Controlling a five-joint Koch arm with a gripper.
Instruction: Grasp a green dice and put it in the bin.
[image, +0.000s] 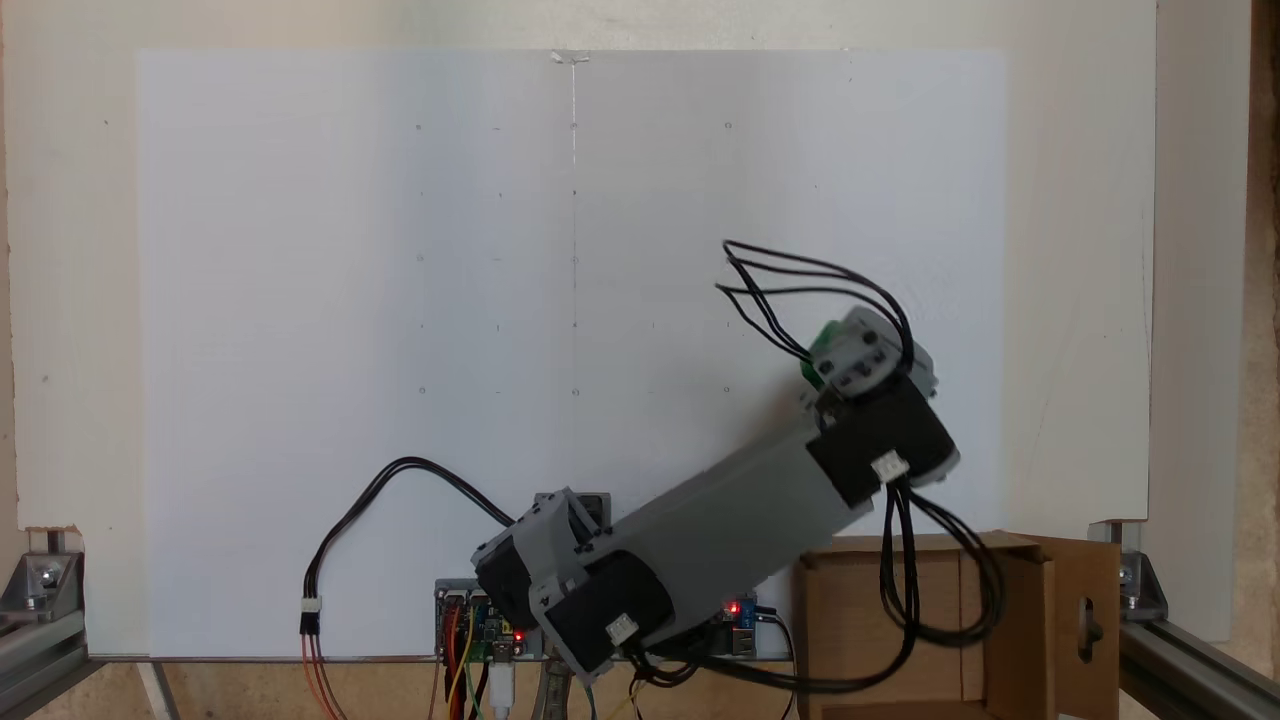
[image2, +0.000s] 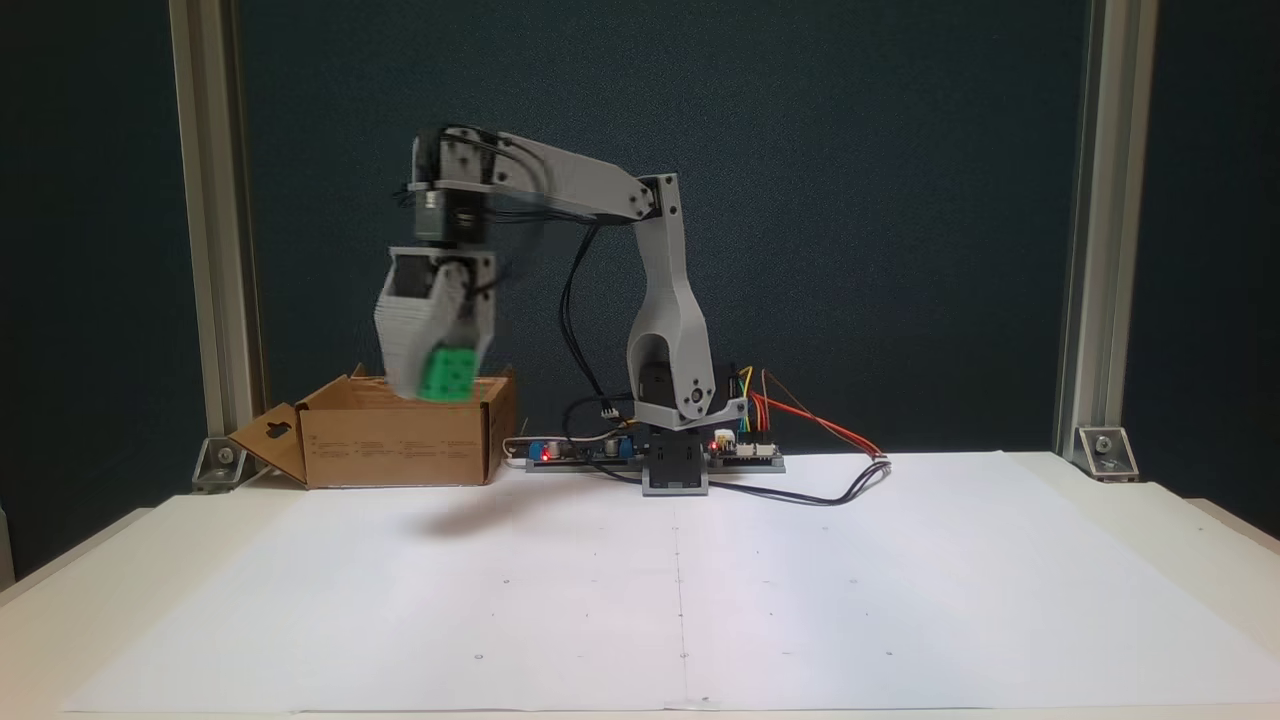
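One green dice (image2: 446, 374) sits clamped between the gripper (image2: 440, 372) jaws, lifted clear of the table (image2: 1100, 500), with its pips facing the camera in a fixed view. In that view it hangs in front of the upper edge of the bin (image2: 400, 445), an open brown cardboard box whose slotted flap juts out to the left; whether it is over the opening cannot be told from there. In the view from above, a sliver of the dice (image: 822, 352) peeks from under the wrist, short of the bin (image: 1020, 620) and over the white paper sheet (image: 400, 300).
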